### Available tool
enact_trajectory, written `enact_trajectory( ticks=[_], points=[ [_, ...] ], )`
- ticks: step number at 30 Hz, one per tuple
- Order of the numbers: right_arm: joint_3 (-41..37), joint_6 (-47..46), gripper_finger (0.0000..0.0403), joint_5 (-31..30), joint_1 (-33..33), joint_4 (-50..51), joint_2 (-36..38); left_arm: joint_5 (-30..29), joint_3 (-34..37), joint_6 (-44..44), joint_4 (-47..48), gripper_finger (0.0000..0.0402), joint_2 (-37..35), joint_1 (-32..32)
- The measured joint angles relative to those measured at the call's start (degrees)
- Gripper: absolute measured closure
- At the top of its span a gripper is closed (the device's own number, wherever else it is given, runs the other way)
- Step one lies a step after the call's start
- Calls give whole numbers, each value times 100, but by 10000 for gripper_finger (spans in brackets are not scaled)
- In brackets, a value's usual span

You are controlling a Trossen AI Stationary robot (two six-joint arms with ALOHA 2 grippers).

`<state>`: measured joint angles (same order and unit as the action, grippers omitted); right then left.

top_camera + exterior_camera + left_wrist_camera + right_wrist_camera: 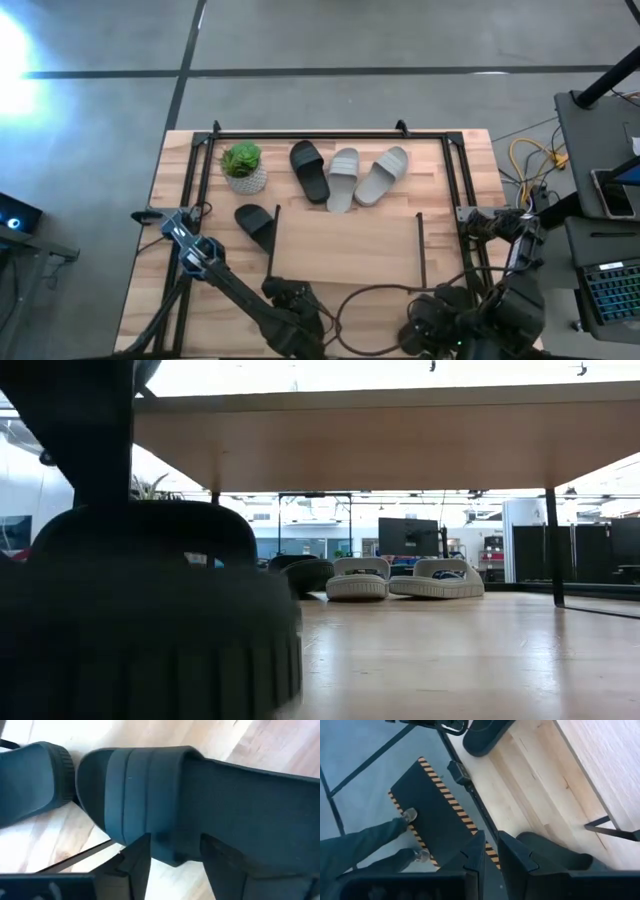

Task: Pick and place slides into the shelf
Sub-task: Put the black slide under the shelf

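A: Slides check: three lie beyond the shelf (345, 245), one black (309, 170), two grey (343, 178).

B: I see my left gripper (175, 857) parted astride a dark slide (145, 800) in front of the shelf. Right gripper (491, 851) sits narrow at the near edge, beside another dark slide (555, 852).

On the tabletop (450, 210), the shelf (345, 245) sits central. At its 12 o'clock lie three slides (350, 175) side by side; at 10 o'clock a potted plant (243, 167); at 9 o'clock another slide (256, 224).
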<state>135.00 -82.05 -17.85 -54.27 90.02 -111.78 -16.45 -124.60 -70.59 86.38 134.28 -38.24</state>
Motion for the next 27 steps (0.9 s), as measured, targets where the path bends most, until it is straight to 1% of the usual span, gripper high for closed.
enact_trajectory(
  ticks=[4,9,15,20,22,27],
  points=[
    [0,15,360,-15,-40,0,26,9,-28,-14,-251,245,-135,-11],
    [-4,85,360,-18,-64,-1,32,169,-42,-64,-345,266,-114,-74],
    [-7,310,360,-20,-61,0,32,299,-44,83,-1399,284,-170,-317],
    [-8,547,360,-27,-38,0,32,282,-57,-18,-1509,286,-303,-512],
    [-9,624,360,-37,-12,-1,32,203,-52,-93,-1514,286,-427,-609],
    [-9,720,360,-143,7,2,34,-228,-55,-42,-1605,286,-958,-825]
  ],
)
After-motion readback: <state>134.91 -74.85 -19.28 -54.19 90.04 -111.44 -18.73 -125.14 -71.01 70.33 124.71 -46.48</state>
